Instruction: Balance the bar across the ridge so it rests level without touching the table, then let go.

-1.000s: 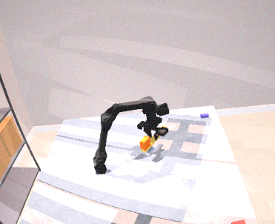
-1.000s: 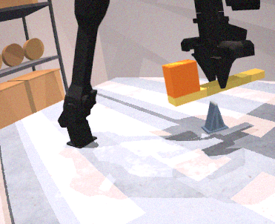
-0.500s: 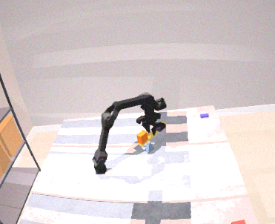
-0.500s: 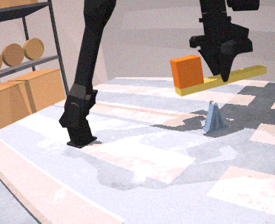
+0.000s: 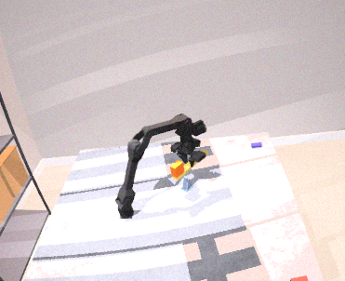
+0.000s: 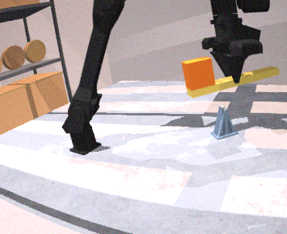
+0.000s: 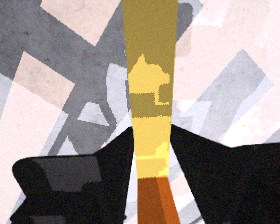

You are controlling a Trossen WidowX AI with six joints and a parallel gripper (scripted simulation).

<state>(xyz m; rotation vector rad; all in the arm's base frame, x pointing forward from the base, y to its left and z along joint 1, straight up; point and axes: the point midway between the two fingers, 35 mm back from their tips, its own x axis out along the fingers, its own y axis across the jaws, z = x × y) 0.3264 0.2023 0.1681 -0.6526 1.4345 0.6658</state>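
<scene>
A yellow bar (image 5: pixel 188 167) (image 6: pixel 262 73) (image 7: pixel 150 30) with an orange block (image 5: pixel 177 169) (image 6: pixel 198 74) (image 7: pixel 150 200) on one end hangs in the air. My gripper (image 6: pixel 237 80) (image 7: pixel 150 129) is shut on the bar, between the block and the far end. The block's end shows lower in the exterior view; whether the bar is level I cannot tell. A small blue-grey ridge (image 5: pixel 186 184) (image 6: pixel 224 125) stands upright on the table, below the bar and apart from it. The ridge cannot be made out surely in the wrist view.
The arm's base (image 5: pixel 126 209) (image 6: pixel 85 144) stands left of the ridge. A purple block (image 5: pixel 257 145) lies near the far right table edge, and a red piece (image 5: pixel 298 279) shows at the near right. A shelf (image 5: pixel 13 216) (image 6: pixel 30 67) with boxes and round pieces is at the left.
</scene>
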